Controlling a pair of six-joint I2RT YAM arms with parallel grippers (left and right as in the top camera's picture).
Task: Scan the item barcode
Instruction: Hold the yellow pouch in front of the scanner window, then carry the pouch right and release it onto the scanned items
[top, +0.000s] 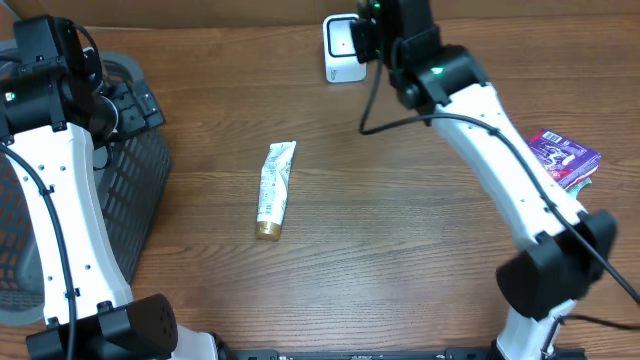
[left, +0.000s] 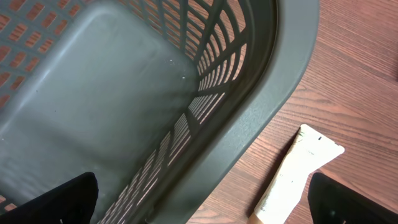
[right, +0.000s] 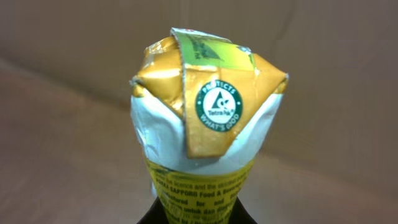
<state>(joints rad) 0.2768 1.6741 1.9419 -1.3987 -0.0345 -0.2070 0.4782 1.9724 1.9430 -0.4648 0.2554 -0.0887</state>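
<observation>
The scan itself is in hand: the right tool (top: 372, 38) is clamped on a small drink carton (right: 205, 124), held beside the white scanner (top: 345, 50) at the far edge of the worktop (top: 400, 250). Next, the barcode face must turn toward the scanner. Only the right wrist view shows the carton — overhead, the arm hides it. The left tool (left: 202, 208) hangs wide open over the basket (left: 273, 93).
</observation>
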